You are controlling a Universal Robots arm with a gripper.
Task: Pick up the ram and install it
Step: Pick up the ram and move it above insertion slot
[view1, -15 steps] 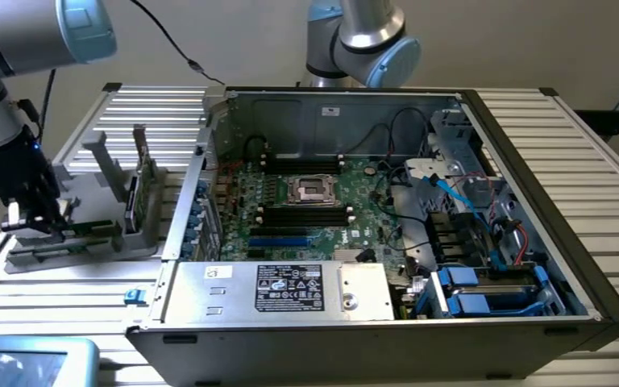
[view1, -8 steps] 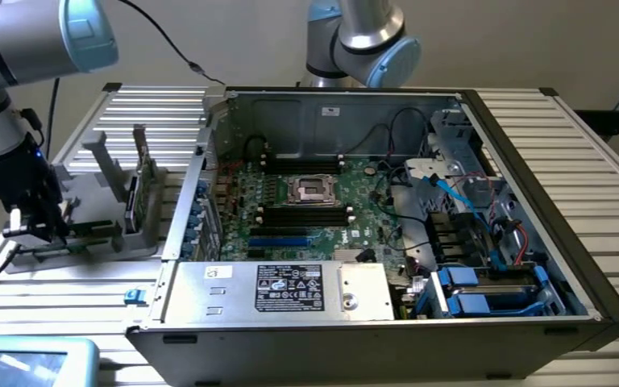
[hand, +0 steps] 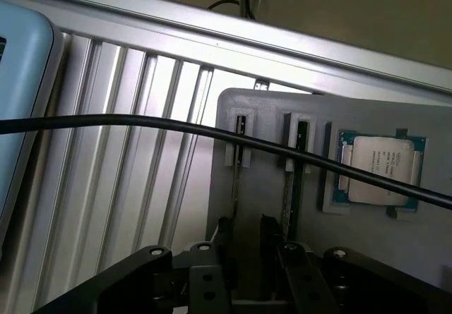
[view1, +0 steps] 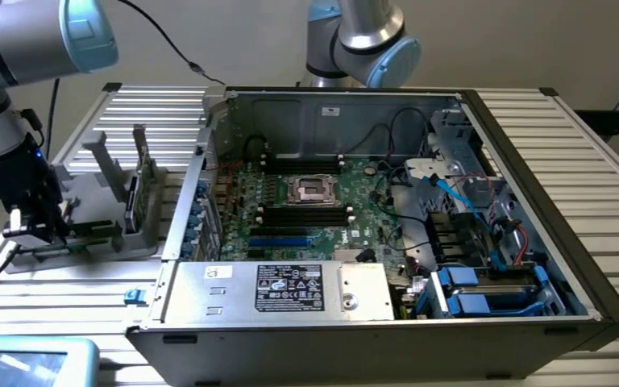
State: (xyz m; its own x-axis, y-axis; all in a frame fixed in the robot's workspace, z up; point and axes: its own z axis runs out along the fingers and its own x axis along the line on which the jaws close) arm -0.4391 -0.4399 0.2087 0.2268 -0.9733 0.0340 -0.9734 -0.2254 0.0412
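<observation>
Two ram sticks stand on edge in a grey holder (hand: 268,116). One ram stick (hand: 236,187) runs down between my two black fingers (hand: 226,235), close to one of them. The other ram stick (hand: 292,187) lies just outside the far finger. My gripper (hand: 247,231) is open and holds nothing. In the exterior view my gripper (view1: 39,230) hangs low over the holder (view1: 126,230), at the exterior view's left of the open computer case (view1: 525,153). The black memory slots (view1: 304,214) lie on the motherboard beside the processor socket (view1: 315,189).
A square silver processor (hand: 378,169) sits in the same holder. A black cable (hand: 141,122) crosses the wrist view. A second arm (view1: 358,40) stands behind the case. A light blue device (view1: 25,363) lies at the table's front corner. Ribbed aluminium table (view1: 600,185) surrounds the case.
</observation>
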